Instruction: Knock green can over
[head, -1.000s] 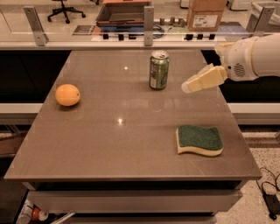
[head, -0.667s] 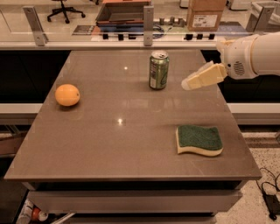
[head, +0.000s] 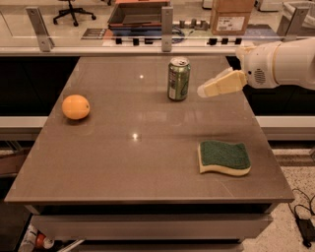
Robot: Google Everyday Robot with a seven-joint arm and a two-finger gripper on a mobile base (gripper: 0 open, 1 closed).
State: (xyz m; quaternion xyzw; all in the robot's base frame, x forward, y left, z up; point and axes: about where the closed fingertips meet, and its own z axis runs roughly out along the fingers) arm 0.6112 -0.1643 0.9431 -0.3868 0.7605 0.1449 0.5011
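The green can (head: 178,78) stands upright at the back middle of the brown table (head: 142,147). It has a silver top and pale label markings. My gripper (head: 203,91) comes in from the right on a white arm (head: 280,64). Its cream fingers (head: 221,84) point left toward the can, with the tip a short gap to the right of it, not touching.
An orange (head: 76,107) sits at the table's left. A yellow sponge with a green top (head: 224,157) lies at the front right. Behind the table runs a rail with posts (head: 167,22), and beyond it a cardboard box (head: 231,15).
The gripper has shifted slightly left toward the can. The can, orange and sponge have not moved.
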